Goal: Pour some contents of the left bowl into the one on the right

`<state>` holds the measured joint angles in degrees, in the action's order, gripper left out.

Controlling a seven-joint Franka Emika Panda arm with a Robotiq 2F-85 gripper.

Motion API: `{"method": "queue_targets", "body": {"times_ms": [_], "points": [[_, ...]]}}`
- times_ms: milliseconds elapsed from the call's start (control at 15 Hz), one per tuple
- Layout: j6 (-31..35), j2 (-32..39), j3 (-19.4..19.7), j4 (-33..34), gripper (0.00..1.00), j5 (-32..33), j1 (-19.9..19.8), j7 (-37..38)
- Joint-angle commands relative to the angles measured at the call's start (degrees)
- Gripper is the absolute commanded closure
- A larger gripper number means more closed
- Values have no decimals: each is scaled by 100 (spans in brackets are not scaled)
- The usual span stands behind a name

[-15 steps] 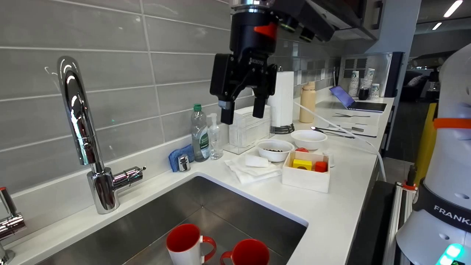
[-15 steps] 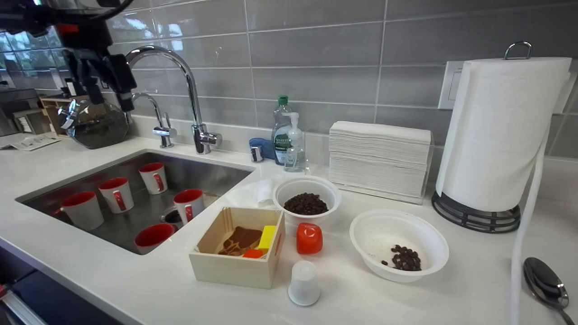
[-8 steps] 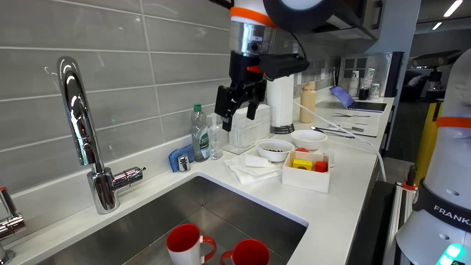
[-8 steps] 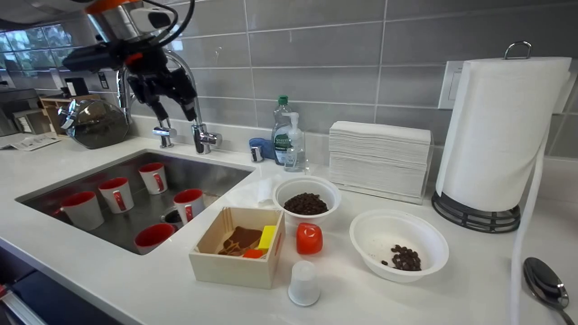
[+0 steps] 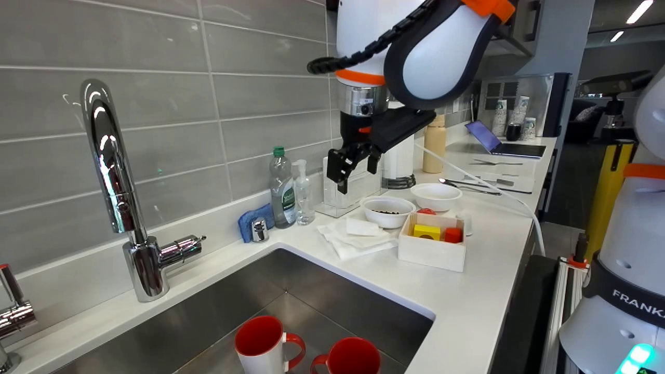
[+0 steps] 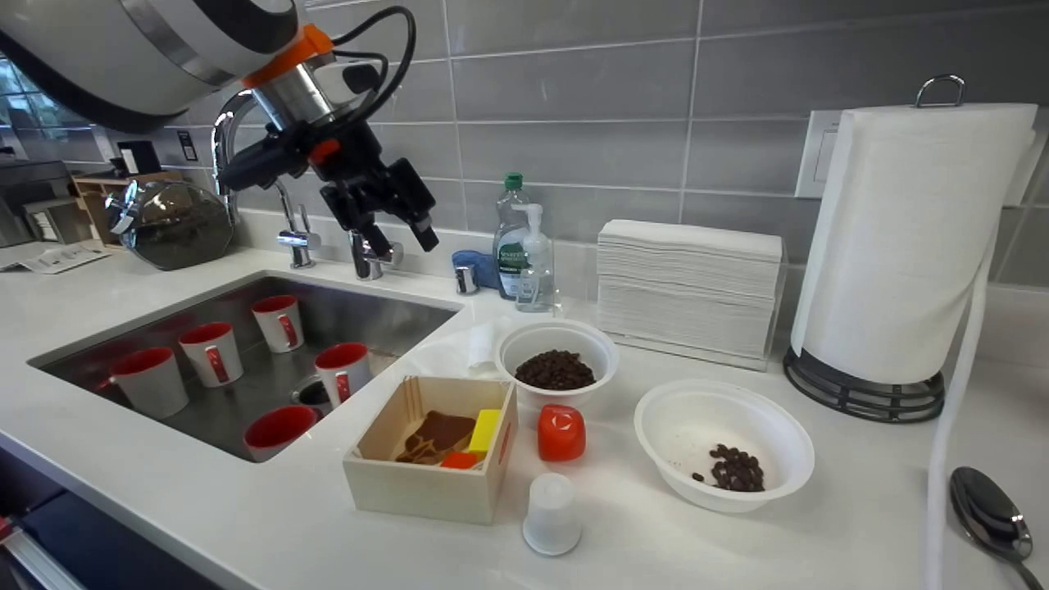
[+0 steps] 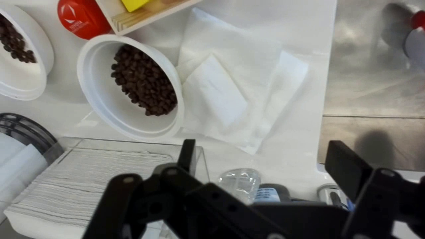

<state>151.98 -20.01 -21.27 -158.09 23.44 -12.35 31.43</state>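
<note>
Two white bowls stand upright on the counter. The left bowl (image 6: 537,339) holds a large heap of dark beans (image 6: 556,371). The right bowl (image 6: 684,422) holds a small cluster of beans at one side. Both also show in an exterior view, the left bowl (image 5: 389,223) nearer and the right bowl (image 5: 436,201) behind it. In the wrist view the left bowl (image 7: 99,91) is left of centre and the right bowl (image 7: 21,79) is cut by the left edge. My gripper (image 6: 405,242) is open and empty, in the air above and sink-side of the left bowl; it shows also in the wrist view (image 7: 260,144).
A wooden box (image 6: 418,496), red object (image 6: 561,433) and white cup (image 6: 551,512) stand beside the bowls. A napkin holder (image 6: 688,291), soap bottles (image 6: 533,262) and paper towel roll (image 6: 910,246) line the wall. The sink (image 6: 393,315) holds several mugs. Napkins (image 7: 225,86) lie by the left bowl.
The arm has moved down and toward the bowls, from above the sink area. The gripper stays open. The bowls and other objects have not moved.
</note>
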Motion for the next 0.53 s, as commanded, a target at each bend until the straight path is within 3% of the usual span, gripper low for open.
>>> {"method": "queue_targets", "body": {"times_ms": [0,467], "points": [[256,357,-202,8,0,854,-631,731],[573,1012,-183,132,0,2027,-1364,1201]]}}
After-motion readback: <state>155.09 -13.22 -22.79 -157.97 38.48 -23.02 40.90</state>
